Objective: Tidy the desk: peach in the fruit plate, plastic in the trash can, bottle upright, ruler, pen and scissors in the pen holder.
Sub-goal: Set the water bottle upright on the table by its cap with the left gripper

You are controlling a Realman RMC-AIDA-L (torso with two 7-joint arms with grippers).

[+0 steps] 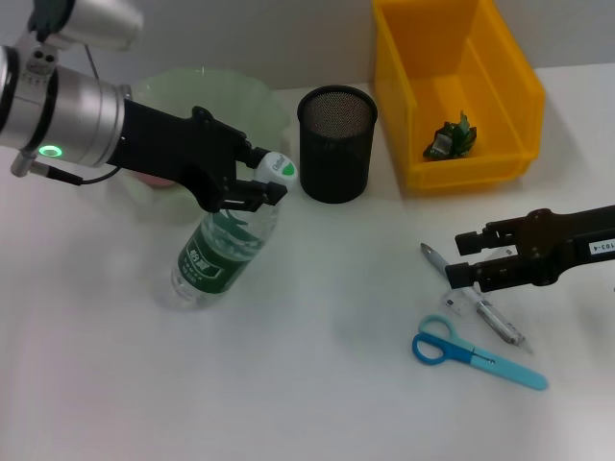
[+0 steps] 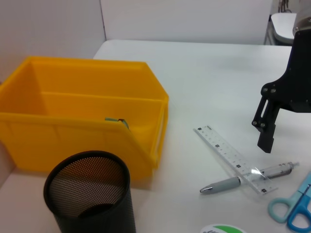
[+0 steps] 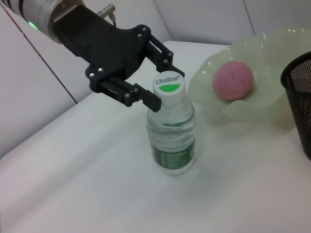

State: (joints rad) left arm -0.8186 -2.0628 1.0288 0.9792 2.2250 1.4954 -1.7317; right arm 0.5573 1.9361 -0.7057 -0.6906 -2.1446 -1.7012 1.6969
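The tilted bottle is being gripped at its cap by the jaws of the left gripper; the right gripper, jaws parted, is being held over the pen.

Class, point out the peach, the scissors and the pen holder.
peach (image 3: 233, 80), right wrist view, middle of the fruit.
scissors (image 1: 478, 357), head view, blades near the pivot.
pen holder (image 1: 336, 163), head view, mesh wall.

pen holder mouth open — bottle, bin flanking
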